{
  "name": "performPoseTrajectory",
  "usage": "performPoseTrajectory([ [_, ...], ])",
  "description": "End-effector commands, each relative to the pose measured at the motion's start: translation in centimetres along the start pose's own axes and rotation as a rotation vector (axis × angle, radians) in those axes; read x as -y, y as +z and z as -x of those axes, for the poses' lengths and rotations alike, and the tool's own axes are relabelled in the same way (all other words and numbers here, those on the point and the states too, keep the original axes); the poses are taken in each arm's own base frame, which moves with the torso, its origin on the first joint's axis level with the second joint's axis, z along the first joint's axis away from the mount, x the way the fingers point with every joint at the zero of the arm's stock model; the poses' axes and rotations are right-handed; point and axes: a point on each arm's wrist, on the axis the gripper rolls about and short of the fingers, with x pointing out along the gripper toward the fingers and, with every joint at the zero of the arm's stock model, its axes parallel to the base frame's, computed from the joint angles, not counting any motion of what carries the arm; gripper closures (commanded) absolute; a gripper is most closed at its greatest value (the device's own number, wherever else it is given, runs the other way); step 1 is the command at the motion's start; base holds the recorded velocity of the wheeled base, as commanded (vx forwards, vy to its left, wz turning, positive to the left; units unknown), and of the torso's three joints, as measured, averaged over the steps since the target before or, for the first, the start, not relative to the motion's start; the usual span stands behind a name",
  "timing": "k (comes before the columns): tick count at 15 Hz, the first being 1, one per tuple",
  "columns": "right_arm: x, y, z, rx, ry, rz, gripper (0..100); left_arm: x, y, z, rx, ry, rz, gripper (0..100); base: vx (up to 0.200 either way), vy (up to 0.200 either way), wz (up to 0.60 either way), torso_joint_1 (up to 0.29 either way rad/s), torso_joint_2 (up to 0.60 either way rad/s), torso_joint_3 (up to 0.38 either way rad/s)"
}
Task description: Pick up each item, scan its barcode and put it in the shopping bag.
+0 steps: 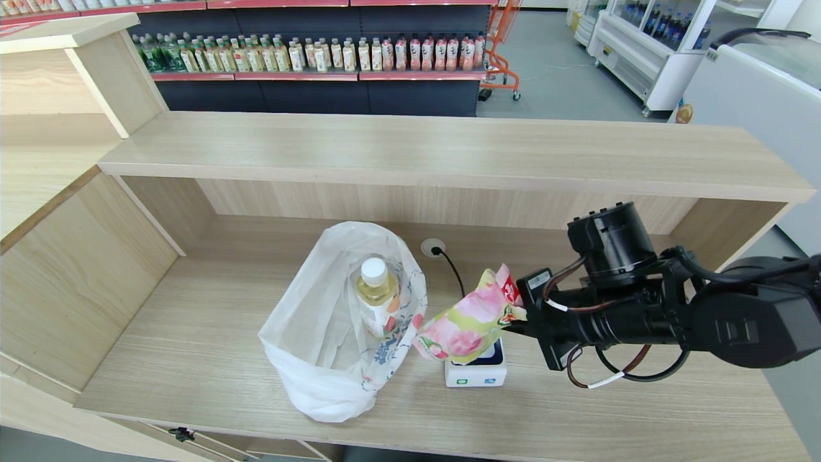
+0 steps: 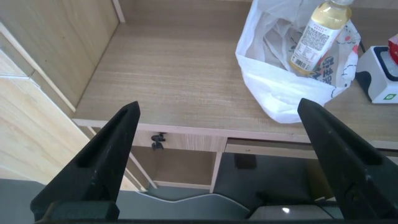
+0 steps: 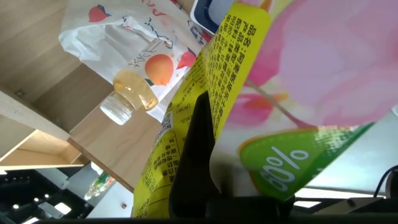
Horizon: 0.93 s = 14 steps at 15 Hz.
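A pink, yellow and green snack pouch (image 1: pixel 473 317) hangs just above the white barcode scanner (image 1: pixel 476 371), and my right gripper (image 1: pixel 521 314) is shut on its right end. The right wrist view has the pouch (image 3: pixel 292 106) close up, with one dark finger (image 3: pixel 198 155) across it. The white plastic shopping bag (image 1: pixel 333 333) stands open to the left of the scanner, with a bottle of yellow drink (image 1: pixel 375 292) upright inside. My left gripper (image 2: pixel 224 143) is open, held well above counter height in front of the counter's near edge, clear of the shopping bag (image 2: pixel 292 87) and the bottle (image 2: pixel 320 31).
A black cable (image 1: pixel 452 269) runs from a round socket (image 1: pixel 433 247) in the counter to the scanner. A raised wooden shelf (image 1: pixel 449 151) spans the back and a wooden side wall (image 1: pixel 83 269) closes the left. A drawer latch (image 2: pixel 157 140) sits under the counter edge.
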Motion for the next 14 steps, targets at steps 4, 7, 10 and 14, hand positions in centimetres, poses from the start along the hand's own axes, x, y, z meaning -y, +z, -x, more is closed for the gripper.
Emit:
performPoseTrajectory([
  [4,-0.6,-0.3,0.7,-0.005,0.027,0.007,100,0.0,0.0,0.0,-0.001,0.000,0.000,0,0.000,0.000,0.00,0.000,0.00,0.000],
  [7,-1.6,-5.4,7.0,-0.006,0.196,0.374,100,0.0,0.0,0.0,-0.001,0.000,0.000,0,0.000,0.000,0.00,0.000,0.00,0.000],
  [10,2.1,-8.5,9.2,-0.041,0.240,0.920,100,0.0,0.0,0.0,-0.001,0.000,0.000,0,0.000,0.000,0.00,0.000,0.00,0.000],
  [14,5.0,-6.7,8.6,-0.034,0.302,1.297,100,0.0,0.0,0.0,-0.001,0.000,0.000,0,0.000,0.000,0.00,0.000,0.00,0.000],
])
